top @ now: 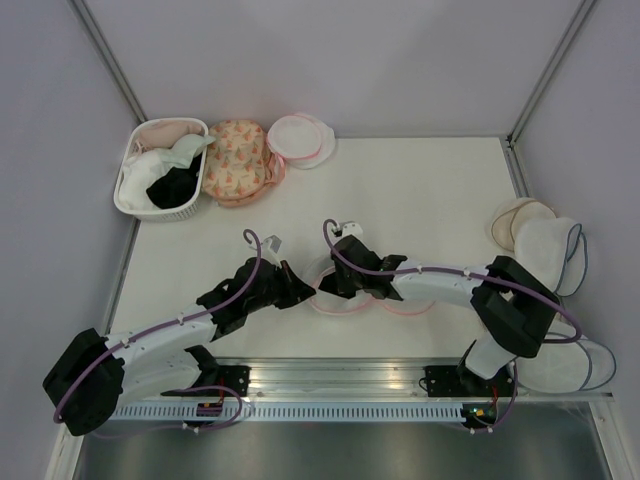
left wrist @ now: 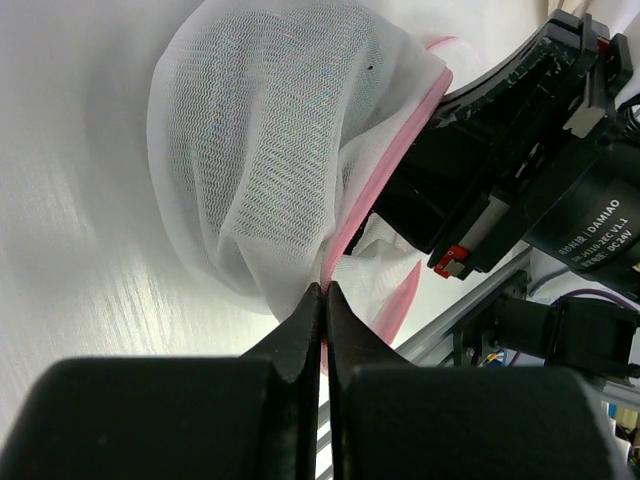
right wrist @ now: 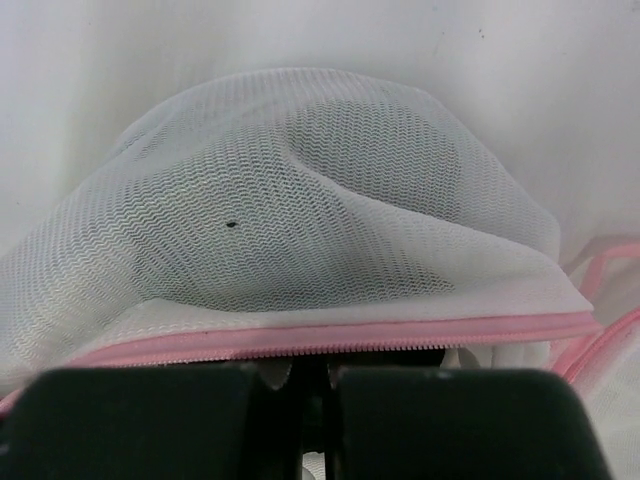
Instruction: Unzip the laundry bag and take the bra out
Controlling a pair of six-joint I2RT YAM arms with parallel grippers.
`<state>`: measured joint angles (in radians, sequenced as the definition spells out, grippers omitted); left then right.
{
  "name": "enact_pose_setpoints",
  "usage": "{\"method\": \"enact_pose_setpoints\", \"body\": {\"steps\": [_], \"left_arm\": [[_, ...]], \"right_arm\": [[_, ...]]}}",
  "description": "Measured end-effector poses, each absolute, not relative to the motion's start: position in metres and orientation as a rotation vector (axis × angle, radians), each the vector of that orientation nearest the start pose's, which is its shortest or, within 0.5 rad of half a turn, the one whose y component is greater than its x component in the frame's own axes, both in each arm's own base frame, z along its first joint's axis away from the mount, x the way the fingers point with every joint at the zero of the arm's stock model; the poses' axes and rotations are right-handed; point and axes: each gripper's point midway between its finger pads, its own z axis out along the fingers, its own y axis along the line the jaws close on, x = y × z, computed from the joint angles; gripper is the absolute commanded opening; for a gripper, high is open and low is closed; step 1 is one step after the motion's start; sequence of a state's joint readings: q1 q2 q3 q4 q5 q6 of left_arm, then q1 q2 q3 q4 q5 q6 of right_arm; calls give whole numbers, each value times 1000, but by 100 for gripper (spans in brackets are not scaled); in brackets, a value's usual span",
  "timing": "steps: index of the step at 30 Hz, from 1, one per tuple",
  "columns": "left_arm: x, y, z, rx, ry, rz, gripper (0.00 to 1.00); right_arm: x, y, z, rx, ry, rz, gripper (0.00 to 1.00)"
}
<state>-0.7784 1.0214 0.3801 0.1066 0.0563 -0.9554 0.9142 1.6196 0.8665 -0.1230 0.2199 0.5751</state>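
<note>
The laundry bag (top: 335,306) lies near the front middle, its second pink-edged half (top: 410,305) spread to the right. My left gripper (top: 303,293) is shut on the pink zip edging (left wrist: 345,235) at the mesh dome's near rim (left wrist: 325,290). My right gripper (top: 347,283) reaches under the dome's edge from the other side, jaws closed at the zip edging (right wrist: 310,378); its black body shows in the left wrist view (left wrist: 470,190). The dome (right wrist: 300,190) shows a dim dark patch through the mesh; I cannot tell what it is. A black garment lies in the basket.
A white basket (top: 128,196) at the back left also holds a white garment (top: 165,160). Beside it are a peach floral dome bag (top: 238,160) and a white pink-edged dome (top: 300,140). White domes with blue edging (top: 552,250) and beige cups (top: 515,218) lie at the right. A metal rail (top: 330,376) runs along the front.
</note>
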Motion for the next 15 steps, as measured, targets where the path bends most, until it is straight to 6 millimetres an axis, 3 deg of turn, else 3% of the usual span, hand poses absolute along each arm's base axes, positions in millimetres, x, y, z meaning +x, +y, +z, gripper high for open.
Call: {"method": "enact_pose_setpoints", "body": {"steps": [4, 11, 15], "left_arm": [[193, -252, 93, -169, 2298, -1043, 2], [194, -253, 94, -175, 2298, -1046, 2], [193, -252, 92, -178, 2307, -1042, 2]], "right_arm": [[243, 295, 52, -332, 2420, 437, 0], [202, 314, 135, -493, 2276, 832, 0], [173, 324, 161, -660, 2241, 1007, 0]]}}
